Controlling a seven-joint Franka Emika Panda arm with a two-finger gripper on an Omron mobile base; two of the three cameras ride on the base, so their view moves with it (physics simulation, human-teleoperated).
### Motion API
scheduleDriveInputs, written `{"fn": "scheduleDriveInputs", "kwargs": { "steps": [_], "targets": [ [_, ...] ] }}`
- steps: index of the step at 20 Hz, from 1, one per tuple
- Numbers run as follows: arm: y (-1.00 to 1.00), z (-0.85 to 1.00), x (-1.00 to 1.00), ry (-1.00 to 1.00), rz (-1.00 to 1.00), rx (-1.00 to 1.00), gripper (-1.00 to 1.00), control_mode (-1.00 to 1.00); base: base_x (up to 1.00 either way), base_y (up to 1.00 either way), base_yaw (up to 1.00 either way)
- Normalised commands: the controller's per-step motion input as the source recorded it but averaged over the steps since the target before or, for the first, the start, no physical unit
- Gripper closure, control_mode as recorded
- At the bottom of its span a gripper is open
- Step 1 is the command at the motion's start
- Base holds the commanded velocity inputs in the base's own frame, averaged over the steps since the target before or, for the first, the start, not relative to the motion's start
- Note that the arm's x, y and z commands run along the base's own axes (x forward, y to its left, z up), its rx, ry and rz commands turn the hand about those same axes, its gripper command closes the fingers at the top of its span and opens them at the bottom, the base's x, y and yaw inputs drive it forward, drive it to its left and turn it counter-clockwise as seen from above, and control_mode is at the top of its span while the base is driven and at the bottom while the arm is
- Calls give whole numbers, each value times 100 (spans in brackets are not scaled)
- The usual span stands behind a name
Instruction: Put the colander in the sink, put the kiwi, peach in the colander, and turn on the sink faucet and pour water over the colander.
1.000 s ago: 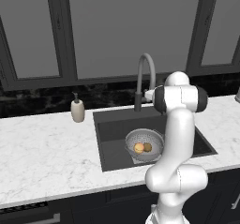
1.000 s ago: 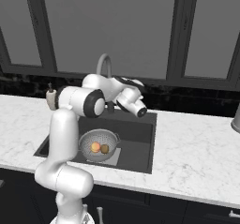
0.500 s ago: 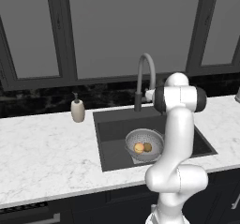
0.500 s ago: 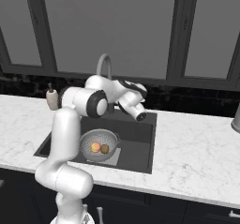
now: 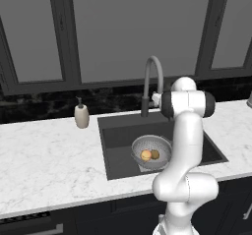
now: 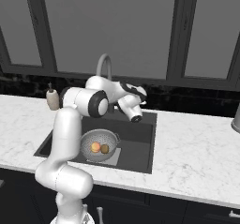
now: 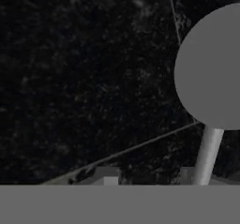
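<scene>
The silvery colander (image 5: 152, 148) (image 6: 96, 138) sits in the dark sink (image 5: 118, 131) (image 6: 138, 138). Inside it lie the orange-pink peach (image 5: 145, 155) (image 6: 95, 146) and, to its right, the brownish kiwi (image 5: 155, 154) (image 6: 105, 148). The gooseneck sink faucet (image 5: 145, 86) (image 6: 98, 68) stands at the sink's back edge. My gripper (image 6: 137, 119) (image 7: 146, 176) hangs over the back of the sink, just right of the faucet. Its fingertips (image 7: 105, 176) stand apart with nothing between them. A round grey faucet part (image 7: 215, 68) on a thin stem looms to their right. No water is in view.
A beige soap dispenser (image 5: 81, 116) (image 6: 53, 99) stands on the white marble counter (image 5: 44, 160) (image 6: 197, 143) left of the sink. A dark stone backsplash (image 7: 84, 78) and windows rise behind. A grey metal object (image 6: 236, 120) sits at the counter's far right.
The hand has swung down and slightly right beside the faucet. The colander and both fruits have not moved.
</scene>
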Motion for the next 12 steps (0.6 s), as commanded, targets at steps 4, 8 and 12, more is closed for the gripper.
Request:
{"fn": "scheduleDriveInputs", "kwargs": {
  "steps": [4, 8, 12],
  "targets": [
    [-83, -22, 28, 0, -23, 2, 100, -100, 0, 0, 0],
    [-100, -35, 21, 0, -11, 16, 100, -100, 0, 0, 0],
    [-100, -34, 17, 0, -9, 20, 100, -100, 0, 0, 0]
  ]
}}
